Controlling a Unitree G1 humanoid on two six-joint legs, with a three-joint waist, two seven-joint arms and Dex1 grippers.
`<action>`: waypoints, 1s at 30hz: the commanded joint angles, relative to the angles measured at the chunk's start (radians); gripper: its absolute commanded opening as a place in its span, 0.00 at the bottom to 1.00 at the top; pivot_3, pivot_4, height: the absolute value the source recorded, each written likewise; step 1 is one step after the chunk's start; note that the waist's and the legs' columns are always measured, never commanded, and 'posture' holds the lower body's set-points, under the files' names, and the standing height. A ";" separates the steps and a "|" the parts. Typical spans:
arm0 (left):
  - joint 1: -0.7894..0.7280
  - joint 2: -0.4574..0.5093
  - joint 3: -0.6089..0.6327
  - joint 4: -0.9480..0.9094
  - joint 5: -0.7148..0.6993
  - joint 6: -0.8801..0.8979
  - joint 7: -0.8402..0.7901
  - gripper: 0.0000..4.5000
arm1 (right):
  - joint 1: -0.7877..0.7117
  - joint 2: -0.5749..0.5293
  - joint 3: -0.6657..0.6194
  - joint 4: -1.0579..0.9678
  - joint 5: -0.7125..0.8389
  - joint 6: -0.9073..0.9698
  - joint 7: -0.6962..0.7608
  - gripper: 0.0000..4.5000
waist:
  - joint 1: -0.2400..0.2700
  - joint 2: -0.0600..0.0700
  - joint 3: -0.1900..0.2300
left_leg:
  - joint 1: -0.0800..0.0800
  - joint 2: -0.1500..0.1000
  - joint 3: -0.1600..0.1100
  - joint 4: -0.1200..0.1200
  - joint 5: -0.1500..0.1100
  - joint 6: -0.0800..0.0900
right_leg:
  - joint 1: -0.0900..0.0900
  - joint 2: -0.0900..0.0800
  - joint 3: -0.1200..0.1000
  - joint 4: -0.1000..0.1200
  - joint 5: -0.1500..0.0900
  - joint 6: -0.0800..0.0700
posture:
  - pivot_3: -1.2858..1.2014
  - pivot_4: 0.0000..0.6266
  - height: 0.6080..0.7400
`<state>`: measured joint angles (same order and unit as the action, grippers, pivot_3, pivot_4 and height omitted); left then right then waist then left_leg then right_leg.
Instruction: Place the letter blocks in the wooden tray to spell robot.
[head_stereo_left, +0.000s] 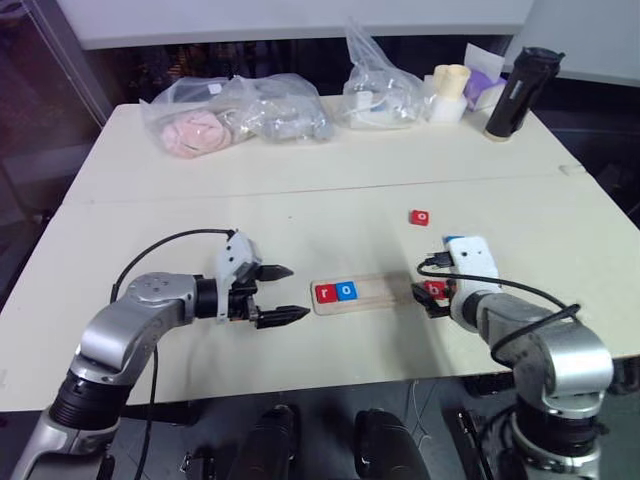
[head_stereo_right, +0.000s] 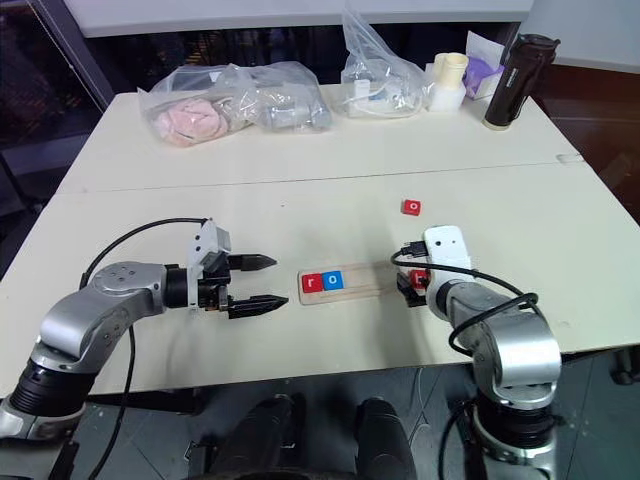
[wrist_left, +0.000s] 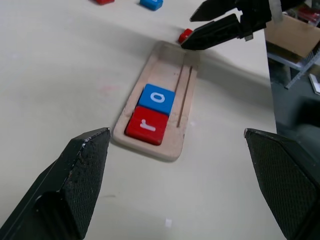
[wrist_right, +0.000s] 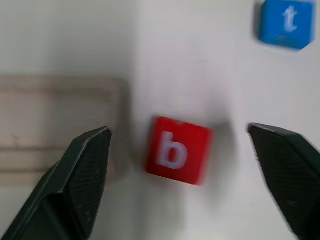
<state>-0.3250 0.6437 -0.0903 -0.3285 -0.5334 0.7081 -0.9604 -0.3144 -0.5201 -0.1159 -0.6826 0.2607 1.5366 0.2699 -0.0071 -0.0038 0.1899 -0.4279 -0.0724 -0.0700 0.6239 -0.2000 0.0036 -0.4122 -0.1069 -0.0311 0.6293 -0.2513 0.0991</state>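
Right pincer (wrist_right: 179, 187): jaws wide, empty, straddling the red b block (wrist_right: 177, 150), which lies on the surface just off the wooden tray (head_stereo_left: 390, 291) end. Block judged light, rigid, smooth: grip opposite flat edges. Left pincer (head_stereo_left: 284, 293): wide, empty. Farther: blue t block (wrist_right: 286, 22).

Laboratory or robot test room: a plain pale counter (head_stereo_left: 330, 200) carries, well beyond the jaws, clear plastic bags of parts (head_stereo_left: 235, 115), a black flask (head_stereo_left: 512, 92) and paper cups (head_stereo_left: 450, 85), backed by dark glazing.
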 joint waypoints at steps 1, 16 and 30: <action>-0.019 -0.012 -0.015 0.000 0.008 -0.033 -0.008 1.00 | 0.013 -0.167 0.024 0.012 0.085 -0.198 0.222 0.99 | -0.001 -0.001 0.000 | 0.000 0.000 0.000 0.000 0.000 0.000 | 0.001 0.000 0.000 0.000 0.000 0.000 | 0.52 0.24 0.88; -0.025 -0.018 -0.028 0.008 0.014 -0.053 -0.015 1.00 | 0.032 -0.443 0.178 0.520 -0.009 -1.021 0.744 0.99 | 0.000 -0.002 0.001 | 0.000 0.001 0.000 0.004 -0.001 0.002 | 0.003 -0.002 0.000 0.000 -0.001 0.001 | 0.52 0.24 0.88; -0.022 -0.042 -0.045 -0.015 0.016 -0.046 0.013 1.00 | -0.059 -0.437 0.250 0.809 -0.094 -1.186 0.878 0.94 | 0.020 -0.002 0.001 | 0.000 0.000 0.000 0.005 -0.002 0.002 | 0.003 -0.003 0.000 0.000 -0.001 0.001 | 0.52 0.24 0.88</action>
<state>-0.3367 0.6058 -0.1367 -0.3087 -0.5122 0.6688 -0.9515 -0.3652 -0.9529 0.1398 0.1072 0.1927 0.3616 1.1485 0.0125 -0.0060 0.1911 -0.4280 -0.0724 -0.0696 0.6292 -0.2018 0.0055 -0.4092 -0.1097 -0.0310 0.6293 -0.2518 0.1002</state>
